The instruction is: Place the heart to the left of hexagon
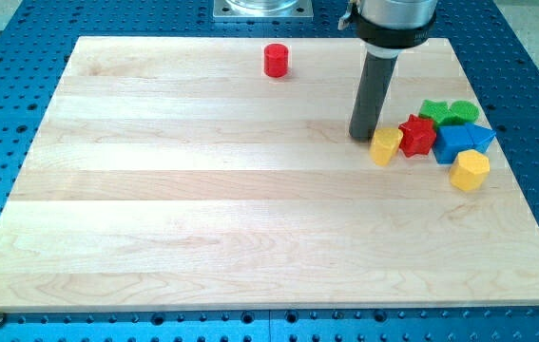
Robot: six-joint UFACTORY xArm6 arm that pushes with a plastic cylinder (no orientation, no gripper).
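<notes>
A yellow heart (385,146) lies at the board's right, at the left end of a cluster of blocks. A yellow hexagon (470,170) lies to its lower right, at the cluster's bottom edge. A red star (418,135) sits between them, touching the heart's right side. My tip (362,137) stands on the board just to the upper left of the heart, close against it; I cannot tell if it touches.
Two blue blocks, a cube (452,143) and a triangle-like one (481,136), sit right of the star. Two green blocks (434,110) (462,113) lie above them. A red cylinder (276,60) stands alone near the top middle. The board's right edge (511,161) is near the cluster.
</notes>
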